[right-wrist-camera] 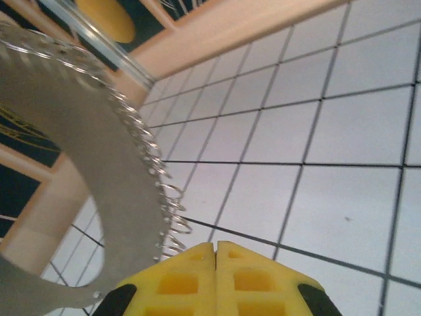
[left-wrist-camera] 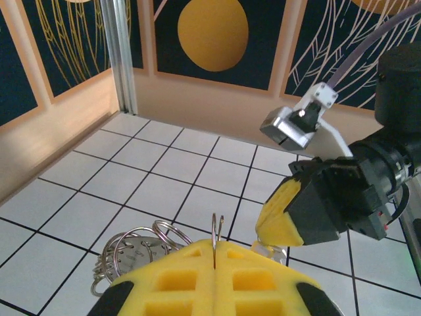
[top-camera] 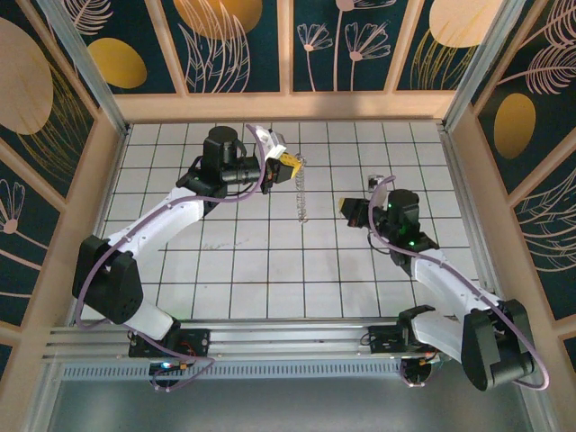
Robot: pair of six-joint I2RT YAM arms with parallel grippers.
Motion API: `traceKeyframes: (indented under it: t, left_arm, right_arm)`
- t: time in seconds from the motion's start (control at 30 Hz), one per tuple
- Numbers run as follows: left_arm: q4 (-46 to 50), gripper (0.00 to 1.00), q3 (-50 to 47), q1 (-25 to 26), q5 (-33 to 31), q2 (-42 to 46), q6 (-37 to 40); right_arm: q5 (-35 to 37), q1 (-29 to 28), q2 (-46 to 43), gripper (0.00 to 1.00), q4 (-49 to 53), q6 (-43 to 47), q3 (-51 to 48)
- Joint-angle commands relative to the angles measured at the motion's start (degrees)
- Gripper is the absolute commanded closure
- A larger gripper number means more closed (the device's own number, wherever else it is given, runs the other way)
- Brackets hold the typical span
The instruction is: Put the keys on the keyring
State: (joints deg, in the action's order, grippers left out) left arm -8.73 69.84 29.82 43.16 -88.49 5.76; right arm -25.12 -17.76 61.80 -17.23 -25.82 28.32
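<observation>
Left gripper [top-camera: 288, 163] [left-wrist-camera: 216, 257]: the yellow fingers are pressed together, with a thin wire ring of the keyring pinched between them. It is held over the far middle of the table.
Keyring [top-camera: 303, 193] [left-wrist-camera: 135, 247]: from above, a whitish chain is seen running from the left gripper's tip toward the near side. In the left wrist view, several silver rings are bunched just left of the yellow fingers.
Right gripper [top-camera: 346, 208] [left-wrist-camera: 279, 220] [right-wrist-camera: 216, 260]: the fingers are pressed together, and whether anything is pinched cannot be told. It is placed to the right of the chain and apart from it, with the tip turned toward it.
Key: not identified with certainty. A small pale piece [left-wrist-camera: 268, 250] is seen just under the right gripper's tip.
Right wrist view: small wire loops [right-wrist-camera: 164, 197] are lined along a blurred grey curved band [right-wrist-camera: 85, 131], left of the fingers.
Table [top-camera: 225, 270]: white tiles are divided by dark grid lines.
</observation>
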Motion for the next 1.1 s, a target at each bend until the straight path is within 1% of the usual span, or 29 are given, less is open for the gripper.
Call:
traceKeyframes:
  t: [0.0,0.7,0.83,1.07]
  left_arm:
    - [-1.8,1.0,-0.5,0.3,0.1,2.3,-0.5]
    - [-2.5,1.0,-1.5,0.3,-0.7,2.7,-1.0]
    - [-2.5,1.0,-1.6,0.2,-0.7,2.8,-1.0]
    - [-2.6,1.0,-1.7,0.3,-0.8,2.9,-1.0]
  right_arm:
    - [2.4,0.4,1.8,1.0,2.7,0.2,-1.3]
    - [3.8,-0.2,14.8,1.0,5.3,-0.1,-0.4]
    - [4.4,-1.4,17.7,1.0,6.5,0.4,1.2]
    - [7.1,-5.2,22.9,1.0,8.2,1.3,4.4]
